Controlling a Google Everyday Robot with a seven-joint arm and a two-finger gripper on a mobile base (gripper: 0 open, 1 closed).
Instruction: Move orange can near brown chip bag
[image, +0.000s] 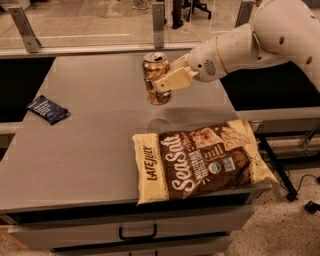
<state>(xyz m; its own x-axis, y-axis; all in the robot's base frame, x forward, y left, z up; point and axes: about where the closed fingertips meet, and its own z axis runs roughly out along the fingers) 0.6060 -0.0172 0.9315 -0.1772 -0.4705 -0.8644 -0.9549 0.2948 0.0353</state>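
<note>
The orange can (155, 78) is upright, copper-coloured with a silver top, held in my gripper (167, 80) over the middle of the grey table. The cream fingers (172, 80) are shut on the can's right side, and the white arm reaches in from the upper right. The can's base is clear of the table. The brown chip bag (200, 160) lies flat at the table's front right, with "Sea Salt" script and cream ends. The can is a short way behind the bag's upper left end.
A small dark-blue packet (48, 109) lies at the table's left edge. The grey table (85, 150) has a drawer with a handle (137, 233) below its front. A railing and glass run behind the table. The bag overhangs the table's front right corner.
</note>
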